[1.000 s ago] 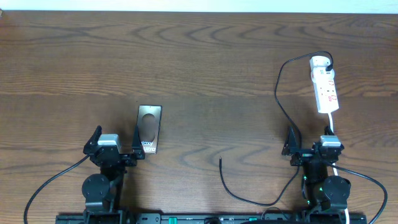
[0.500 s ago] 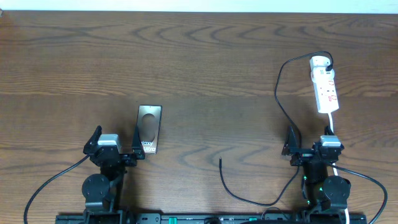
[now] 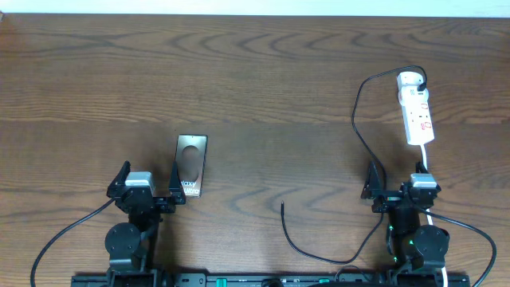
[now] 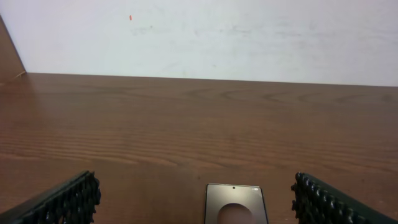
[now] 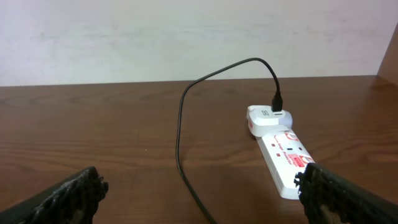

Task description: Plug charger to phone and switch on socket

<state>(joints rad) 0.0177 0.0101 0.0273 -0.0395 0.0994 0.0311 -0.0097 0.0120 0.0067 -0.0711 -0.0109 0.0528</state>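
Stage: we judge nothing has begun; the plug tip lies loose and neither arm grips anything.
Left gripper [image 3: 149,172]: fingers spread wide and empty, well above the surface [image 3: 255,80].
Right gripper [image 3: 398,179]: fingers also wide apart and empty, pointing up the table at the socket.
Phone [image 3: 191,165]: a thin dark-grey slab with an oval mark, flat on the wood. In the left wrist view its far end lies between the ribbed fingers [image 4: 65,202], nearer the inner one. It does not touch them.
Charger [image 3: 355,119]: a thin, limp black cable. It leaves the rounded white plug [image 3: 409,79], arcs left, passes the right gripper and curls back so its free tip rests between the two arms, well apart from the phone.
Socket [image 3: 417,112]: a white hard-plastic strip with red marks, lying lengthwise just beyond the right gripper, within its easy reach for the switch.
Next, as we read it: the slack loop should let the tip be carried to the phone.
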